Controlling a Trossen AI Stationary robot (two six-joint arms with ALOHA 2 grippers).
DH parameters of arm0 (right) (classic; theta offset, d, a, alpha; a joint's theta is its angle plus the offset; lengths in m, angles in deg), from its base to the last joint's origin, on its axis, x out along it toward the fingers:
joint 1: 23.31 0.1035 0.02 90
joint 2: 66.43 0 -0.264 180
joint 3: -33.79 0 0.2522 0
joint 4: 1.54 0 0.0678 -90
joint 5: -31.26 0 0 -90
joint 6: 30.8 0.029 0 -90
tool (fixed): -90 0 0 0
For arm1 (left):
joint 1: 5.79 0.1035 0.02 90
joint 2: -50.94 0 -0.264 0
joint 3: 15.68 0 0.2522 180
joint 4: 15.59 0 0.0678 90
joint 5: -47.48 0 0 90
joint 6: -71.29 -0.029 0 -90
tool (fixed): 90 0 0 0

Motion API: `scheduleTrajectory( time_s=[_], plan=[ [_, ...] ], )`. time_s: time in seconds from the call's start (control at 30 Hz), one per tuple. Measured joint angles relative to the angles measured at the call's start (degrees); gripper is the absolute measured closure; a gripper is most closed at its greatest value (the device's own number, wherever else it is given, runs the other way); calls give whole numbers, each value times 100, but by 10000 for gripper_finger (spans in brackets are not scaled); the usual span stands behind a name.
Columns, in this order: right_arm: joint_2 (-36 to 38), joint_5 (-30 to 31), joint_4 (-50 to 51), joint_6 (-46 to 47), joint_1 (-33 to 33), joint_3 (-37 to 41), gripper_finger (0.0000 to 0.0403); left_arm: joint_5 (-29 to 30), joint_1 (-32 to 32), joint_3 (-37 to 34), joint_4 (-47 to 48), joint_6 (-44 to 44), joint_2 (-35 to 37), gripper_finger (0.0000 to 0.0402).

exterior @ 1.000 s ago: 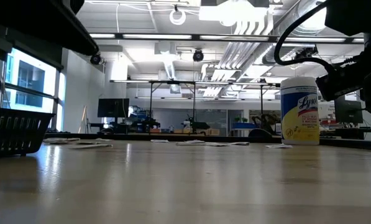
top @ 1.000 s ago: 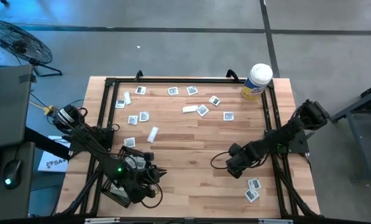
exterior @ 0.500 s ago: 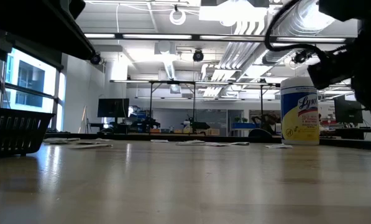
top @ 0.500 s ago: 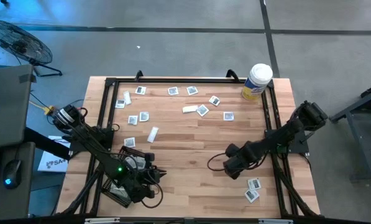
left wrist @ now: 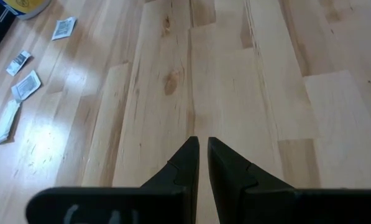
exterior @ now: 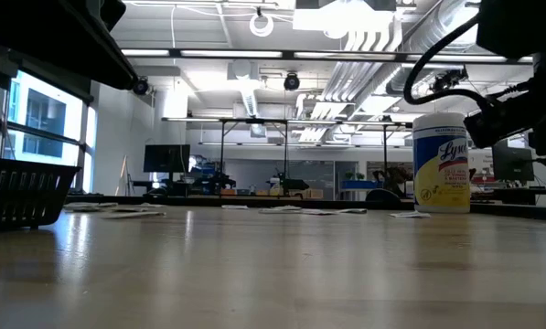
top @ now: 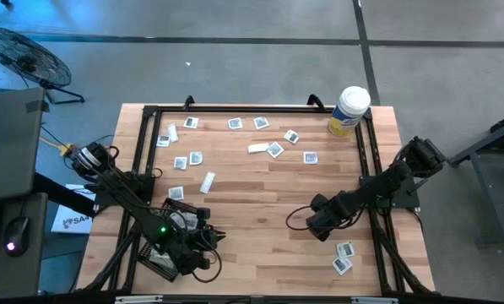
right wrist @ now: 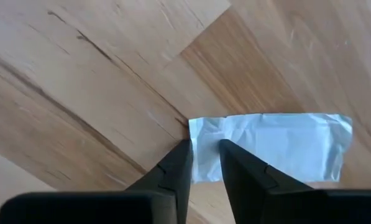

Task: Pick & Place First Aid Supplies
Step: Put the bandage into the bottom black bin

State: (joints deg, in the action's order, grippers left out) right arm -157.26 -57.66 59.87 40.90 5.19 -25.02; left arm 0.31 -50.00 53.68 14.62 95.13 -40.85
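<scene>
— Packets (top: 274, 149) lie scattered across the upper part of the high view, well apart from both arms. Why do we have the right claw (top: 312, 226) low at the lower right of centre instead?

— Because a strip wrapper (right wrist: 272, 144) sits there. In our right wrist view its fingers (right wrist: 176, 165) stand narrowly apart, straddling the crumpled end of that pale wrapper, which lies flat on the surface (top: 260, 194). We judge we are about to pinch an edge since the thing is too flat to take any other way. The wrapper is not yet gripped.

— And the two packets (top: 344, 257) at the lower right?

— Just beside that arm, resting loose on the wood.

— The left claw (left wrist: 202, 148)?

— Nearly shut on nothing, over bare wood, waiting by the black mesh tray (top: 160, 256) at the lower left. The canister (top: 349, 111) stands at the upper right corner, clear of all this.
</scene>
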Motion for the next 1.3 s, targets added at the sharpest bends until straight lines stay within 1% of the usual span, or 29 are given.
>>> scheduleTrajectory(
  time_s=[0.13,0.3,0.53,0.7,0.8,0.9,1.07,1.13,1.23,1.3],
  plan=[
    [-1,58,152,-73,20,-200,312,11,0,0,0,0,0,371],
    [-4,49,148,-128,16,-186,304,15,0,0,-2,0,0,371],
    [-73,-12,71,-246,-35,-183,313,-7,0,0,-2,2,0,371],
    [-277,-254,-50,-546,-233,-207,323,-11,0,0,-2,2,0,371],
    [-334,-439,-150,-750,-368,-215,330,-10,0,0,-12,15,0,371],
    [-339,-491,-184,-865,-457,-211,344,78,0,0,-57,15,0,371],
    [-344,-576,-233,-927,-524,-212,392,393,0,4,-315,-157,0,371],
    [-357,-601,-223,-1027,-524,-268,397,502,3,7,-371,-355,0,371],
    [-368,-369,-292,-1268,-465,-501,396,686,141,7,-374,-431,0,371],
    [-336,-255,-391,-1549,-412,-781,400,606,313,7,-389,-431,0,371]
  ],
)
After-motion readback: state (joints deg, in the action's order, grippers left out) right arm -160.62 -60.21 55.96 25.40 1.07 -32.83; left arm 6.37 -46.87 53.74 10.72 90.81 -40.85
